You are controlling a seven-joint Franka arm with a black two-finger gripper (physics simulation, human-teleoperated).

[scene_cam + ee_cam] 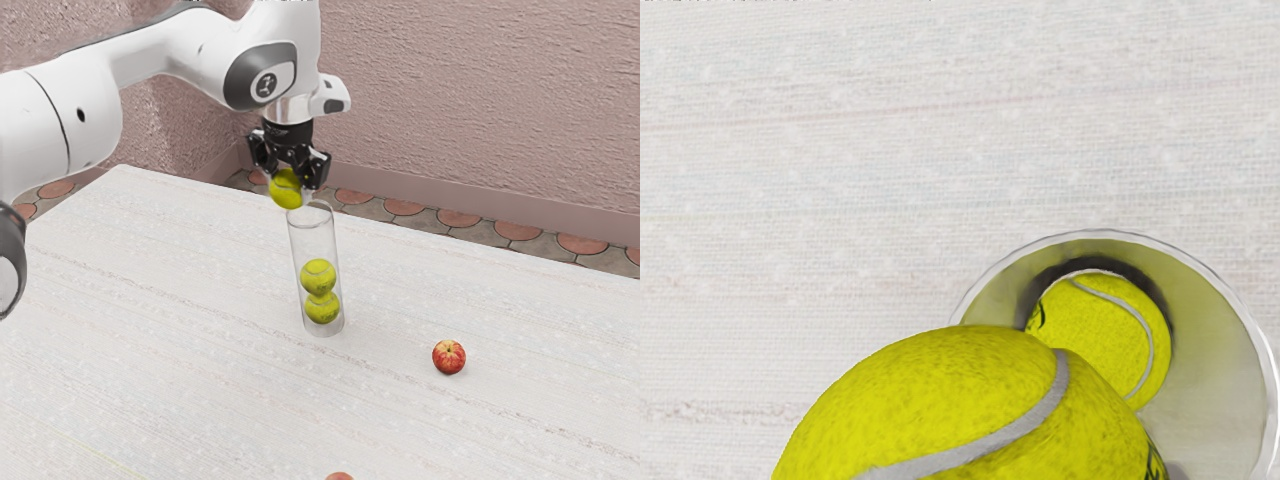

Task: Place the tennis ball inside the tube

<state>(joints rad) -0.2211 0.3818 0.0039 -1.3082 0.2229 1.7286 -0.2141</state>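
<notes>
lining-up step: jaws grip the tennis ball (286,188). the tube (314,242) stands below and aside; centre over it, then release.

Rough, dusty-pink plaster walls (480,90) meet in a corner behind the table, with a smoother pinkish baseboard (500,209) along their foot. Below it runs a strip of grey floor (550,240) set with rounded, reddish-brown tiles (518,230). The broad whitish tabletop (180,300) carries faint lengthwise streaks and a fine woven-looking texture under soft, fairly even light.
</notes>
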